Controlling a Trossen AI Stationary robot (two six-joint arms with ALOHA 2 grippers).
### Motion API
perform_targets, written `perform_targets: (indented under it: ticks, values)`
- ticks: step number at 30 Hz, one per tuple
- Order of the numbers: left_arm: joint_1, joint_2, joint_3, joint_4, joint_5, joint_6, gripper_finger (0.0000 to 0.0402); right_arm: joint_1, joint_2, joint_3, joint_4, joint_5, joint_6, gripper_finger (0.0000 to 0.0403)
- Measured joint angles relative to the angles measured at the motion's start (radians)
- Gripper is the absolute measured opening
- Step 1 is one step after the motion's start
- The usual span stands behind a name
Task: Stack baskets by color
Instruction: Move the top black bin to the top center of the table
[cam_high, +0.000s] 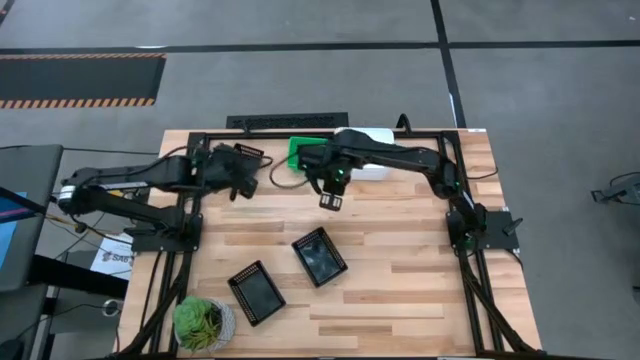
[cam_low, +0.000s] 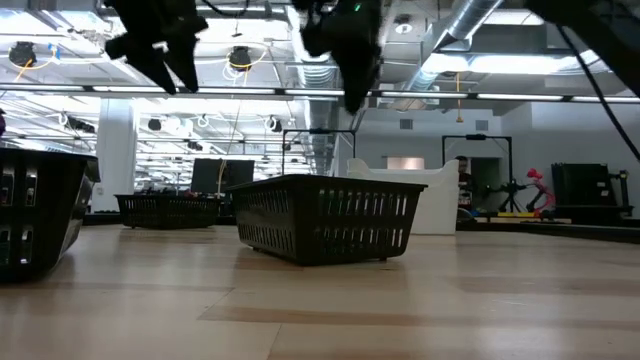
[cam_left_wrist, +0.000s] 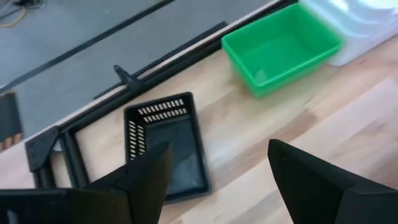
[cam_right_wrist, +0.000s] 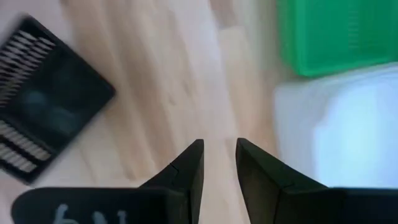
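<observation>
Three black baskets show in the high view: one at the far left (cam_high: 252, 153), two nearer the front (cam_high: 320, 256) (cam_high: 256, 292), each resting on its base. A green basket (cam_high: 298, 150) and a white basket (cam_high: 372, 150) sit side by side at the far edge. My left gripper (cam_high: 243, 180) hovers open above the far-left black basket (cam_left_wrist: 165, 146), tilted down toward it. My right gripper (cam_high: 331, 196) points straight down above bare wood in front of the green basket (cam_right_wrist: 342, 34) and white basket (cam_right_wrist: 336, 124). Its fingers (cam_right_wrist: 219, 143) stand slightly apart with nothing between them.
A potted green plant (cam_high: 203, 322) stands at the near left corner. A black frame (cam_high: 290, 122) runs along the table's far edge. Bare wood lies in the middle and right of the table (cam_high: 420, 280).
</observation>
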Motion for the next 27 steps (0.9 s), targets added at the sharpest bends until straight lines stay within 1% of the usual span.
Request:
perform_targets:
  ticks: [2, 5, 8, 9, 14, 17, 19, 22, 24, 27]
  values:
    - [0.043, 0.029, 0.0, 0.023, 0.016, 0.037, 0.0256, 0.034, -0.032, -0.004, -0.004, 0.049, 0.021, 0.0116]
    - [0.105, 0.072, 0.0, 0.054, 0.019, 0.074, 0.0256, 0.091, -0.103, -0.01, -0.001, 0.071, 0.044, 0.0116]
    - [0.158, 0.117, 0.0, 0.09, 0.025, 0.116, 0.0256, 0.146, -0.182, -0.04, 0.002, 0.081, 0.084, 0.0116]
    - [0.173, 0.133, 0.0, 0.112, 0.031, 0.127, 0.0256, 0.164, -0.204, -0.052, 0.008, 0.099, 0.098, 0.0116]
    - [0.251, 0.226, 0.0, 0.201, 0.075, 0.206, 0.0256, 0.24, -0.285, -0.09, 0.0, 0.284, 0.225, 0.0116]
    - [0.313, 0.297, 0.0, 0.219, 0.108, 0.238, 0.0256, 0.284, -0.336, -0.131, -0.002, 0.299, 0.295, 0.0116]
    - [0.349, 0.349, 0.0, 0.21, 0.085, 0.242, 0.0256, 0.318, -0.367, -0.167, -0.003, 0.307, 0.339, 0.0116]
    - [0.386, 0.432, 0.0, 0.225, 0.029, 0.237, 0.0256, 0.372, -0.401, -0.228, -0.003, 0.354, 0.399, 0.0116]
    - [0.402, 0.489, 0.0, 0.249, 0.045, 0.246, 0.0256, 0.403, -0.42, -0.269, -0.002, 0.38, 0.437, 0.0116]
    - [0.421, 0.574, 0.0, 0.27, 0.087, 0.265, 0.0256, 0.438, -0.44, -0.323, -0.004, 0.388, 0.481, 0.0116]
